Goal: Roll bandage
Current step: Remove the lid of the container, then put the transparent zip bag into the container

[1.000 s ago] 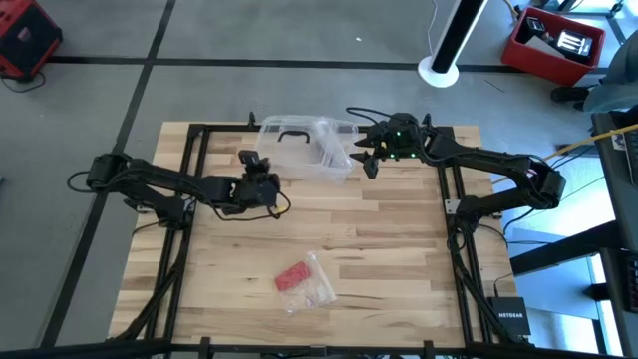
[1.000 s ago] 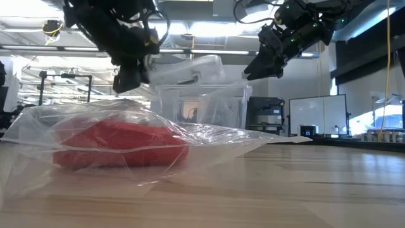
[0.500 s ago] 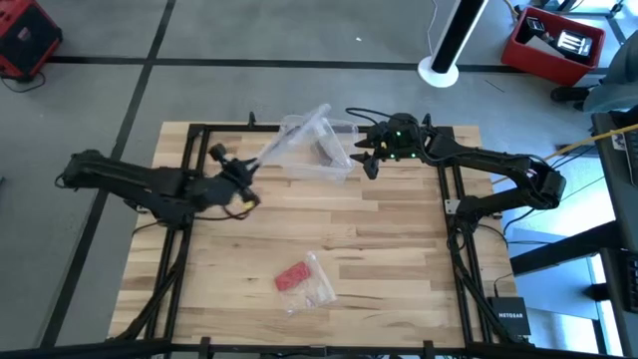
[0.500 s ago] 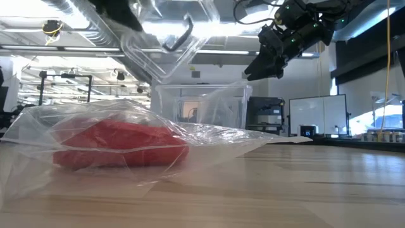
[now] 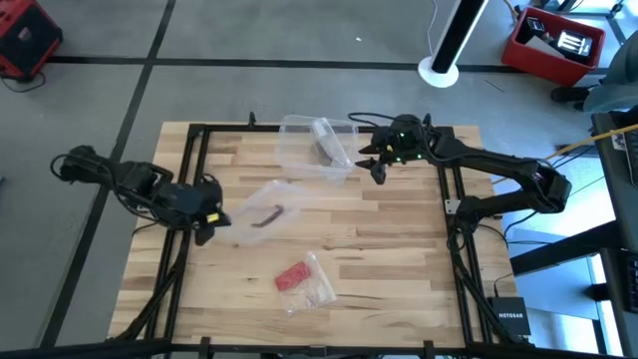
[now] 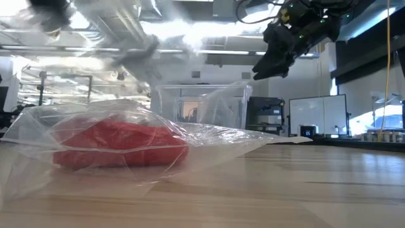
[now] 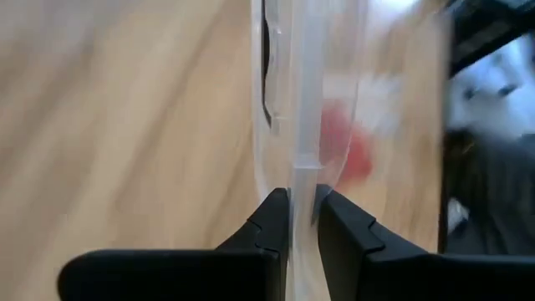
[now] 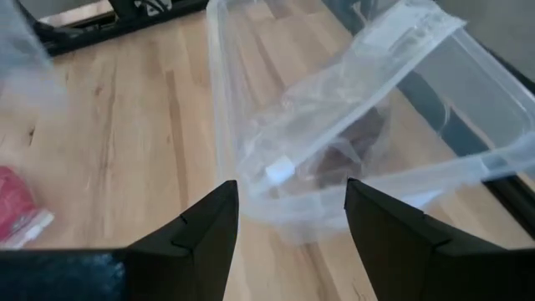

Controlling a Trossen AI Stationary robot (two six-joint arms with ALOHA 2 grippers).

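Observation:
The red bandage [image 5: 293, 276] lies as a small bundle inside a clear plastic bag [image 5: 317, 284] on the table's near middle; it also shows in the low view [image 6: 120, 145]. My left gripper [image 5: 209, 215] is at the table's left, shut on a clear lid with a black handle [image 5: 265, 212]. The clear box [image 5: 317, 150] stands open at the far middle, with a crumpled clear bag [image 8: 351, 100] inside. My right gripper [image 5: 377, 166] is open and empty, above the table just right of the box. My left gripper pinches the clear lid's edge [image 7: 301, 188] between its two fingers, slanting down from the table's left. The lid reaches away from the fingers toward the right and is held clear of the table, as the low view [image 6: 126, 50] shows.
A black frame [image 5: 189, 150] runs along the table's left, right and far sides. Bare wood lies between the box and the bagged bandage. The floor beyond holds a white post and red crates.
My left gripper has lifted the clear lid off the box, tipping it up by one end, and has carried it toward the table's left and near edges. The box now stands open. The bandage has not moved.

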